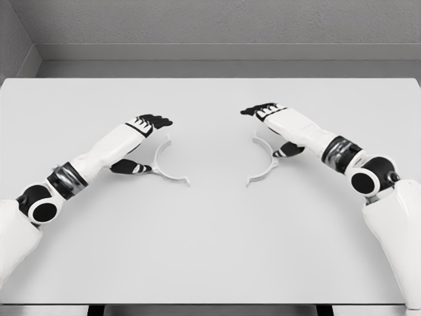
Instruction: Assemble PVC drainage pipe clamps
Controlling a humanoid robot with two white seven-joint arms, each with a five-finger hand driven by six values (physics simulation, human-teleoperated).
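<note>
Left robot hand [141,141] loosely spread beside left clamp half [166,164]; right robot hand [276,128] likewise.

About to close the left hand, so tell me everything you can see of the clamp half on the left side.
The left clamp half is a thin white semicircular band, plastic-looking, lying flat on the white table. Its open side faces right, away from the left hand; small flat tabs turn outward at both ends. The hand's thumb reaches its lower part; actual contact is unclear. It sits apart from the right clamp half.
</note>
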